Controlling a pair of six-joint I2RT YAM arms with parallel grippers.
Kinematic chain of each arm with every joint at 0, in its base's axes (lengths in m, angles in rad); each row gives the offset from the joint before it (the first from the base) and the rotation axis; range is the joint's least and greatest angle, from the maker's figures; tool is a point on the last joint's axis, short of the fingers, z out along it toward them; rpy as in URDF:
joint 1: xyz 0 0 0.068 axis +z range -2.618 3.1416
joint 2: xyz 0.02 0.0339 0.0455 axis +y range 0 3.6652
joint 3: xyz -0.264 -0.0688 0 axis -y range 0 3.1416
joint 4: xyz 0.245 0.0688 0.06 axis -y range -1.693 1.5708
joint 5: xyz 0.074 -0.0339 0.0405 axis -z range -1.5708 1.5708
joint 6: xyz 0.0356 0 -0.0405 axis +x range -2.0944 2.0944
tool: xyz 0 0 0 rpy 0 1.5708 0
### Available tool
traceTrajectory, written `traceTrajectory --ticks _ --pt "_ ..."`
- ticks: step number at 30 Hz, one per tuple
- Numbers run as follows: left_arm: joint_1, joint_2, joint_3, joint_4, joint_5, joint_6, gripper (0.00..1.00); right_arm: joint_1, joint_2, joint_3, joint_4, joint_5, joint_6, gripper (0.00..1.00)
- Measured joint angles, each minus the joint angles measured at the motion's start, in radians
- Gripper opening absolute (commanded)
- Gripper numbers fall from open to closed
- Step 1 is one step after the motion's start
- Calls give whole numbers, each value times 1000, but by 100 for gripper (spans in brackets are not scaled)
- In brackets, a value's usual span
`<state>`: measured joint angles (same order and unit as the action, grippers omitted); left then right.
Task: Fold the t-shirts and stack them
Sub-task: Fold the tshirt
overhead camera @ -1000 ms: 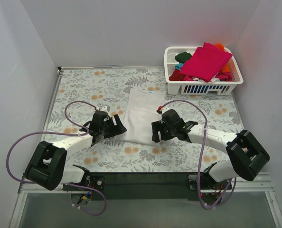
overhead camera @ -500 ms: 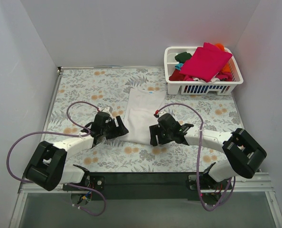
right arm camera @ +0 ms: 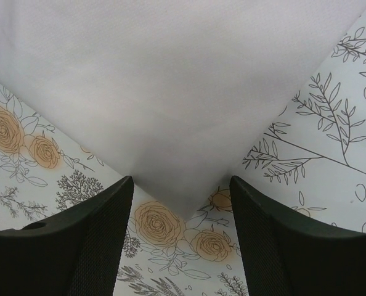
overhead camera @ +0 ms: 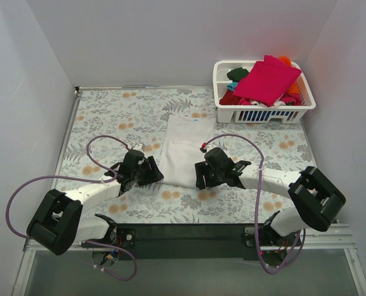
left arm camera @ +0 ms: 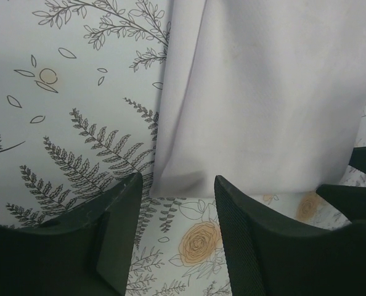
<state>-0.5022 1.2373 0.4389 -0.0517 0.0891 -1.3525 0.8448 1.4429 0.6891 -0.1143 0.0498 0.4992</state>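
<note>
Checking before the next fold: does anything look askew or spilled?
Nothing spilled or damaged. The white shirt lies slightly slanted, its near end toward the left. The magenta shirt sits heaped above the basket rim.

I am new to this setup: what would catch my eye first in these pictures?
A large plain white cotton t-shirt lies folded narrow in the middle of the floral-patterned table, with the left gripper and the right gripper open at its near corners. At the far right, a white slatted plastic basket holds a heap of coloured shirts, with a magenta shirt on top.
</note>
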Motion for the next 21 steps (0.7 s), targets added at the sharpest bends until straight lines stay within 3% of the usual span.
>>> traceTrajectory --ticks 5,8,10,15,21 --pt "-1 1 -5 -8 1 -5 40 0 3 -2 2 3 2 48" --pt "-2 2 -11 -8 8 -7 26 0 3 -7 8 8 2 40" --pt "-2 2 -24 6 21 -10 17 0 3 -13 13 8 2 26" --pt "-4 -2 -53 35 50 -14 0 0 4 -20 11 5 -4 3" --pt "-5 -69 -90 13 84 -20 0 1 1 -19 -4 -27 -37 1"
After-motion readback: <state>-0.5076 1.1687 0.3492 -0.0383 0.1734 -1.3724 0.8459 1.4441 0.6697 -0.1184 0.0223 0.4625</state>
